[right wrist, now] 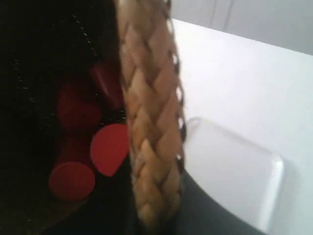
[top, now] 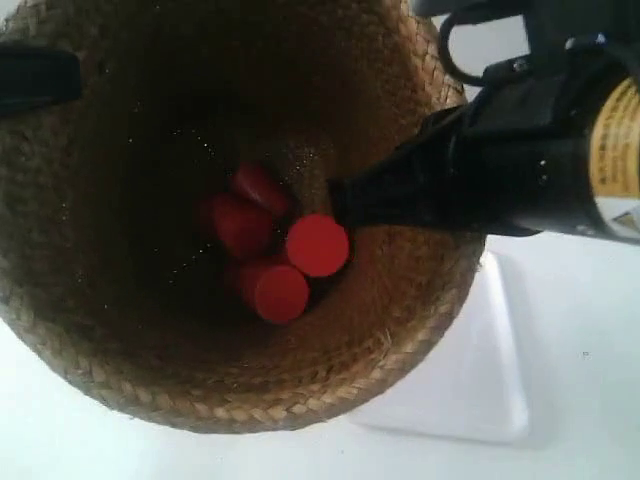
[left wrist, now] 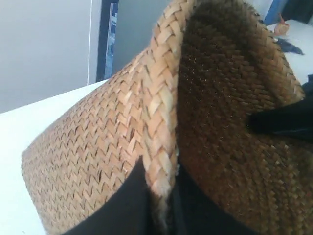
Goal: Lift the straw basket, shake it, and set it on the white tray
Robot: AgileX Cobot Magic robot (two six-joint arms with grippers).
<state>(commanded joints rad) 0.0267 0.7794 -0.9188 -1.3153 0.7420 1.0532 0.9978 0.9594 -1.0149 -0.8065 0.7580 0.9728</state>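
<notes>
**A:** Where is the thing you're after?

**B:** The large brown woven straw basket (top: 120,330) fills most of the exterior view. Its mouth faces the camera and it is dark inside. Its flared rim overlaps one edge of the flat glossy white plastic tray (top: 470,370), which lies on the white desk (top: 580,330) just beside it. I cannot tell whether the basket's base touches the desk.

**A:** Anything in it?

**B:** Four short red cylinders (top: 317,245) are huddled at the bottom, touching one another.

**A:** And the left tool?

**B:** The left tool (left wrist: 160,174) straddles the braided rim. One black finger (left wrist: 122,210) lies on the outer weave and the other is inside. They are pressed onto the straw with no gap showing.

**A:** And the right one?

**B:** Much the same. The right tool (right wrist: 156,210) pinches the rim on the side nearest the tray. One dark finger (right wrist: 210,215) is outside, and its partner is lost in the shadow within. It is clamped onto the braid. In the exterior view, the arm on that side reaches over the rim, with a black finger pointing down towards the cylinders.
</notes>
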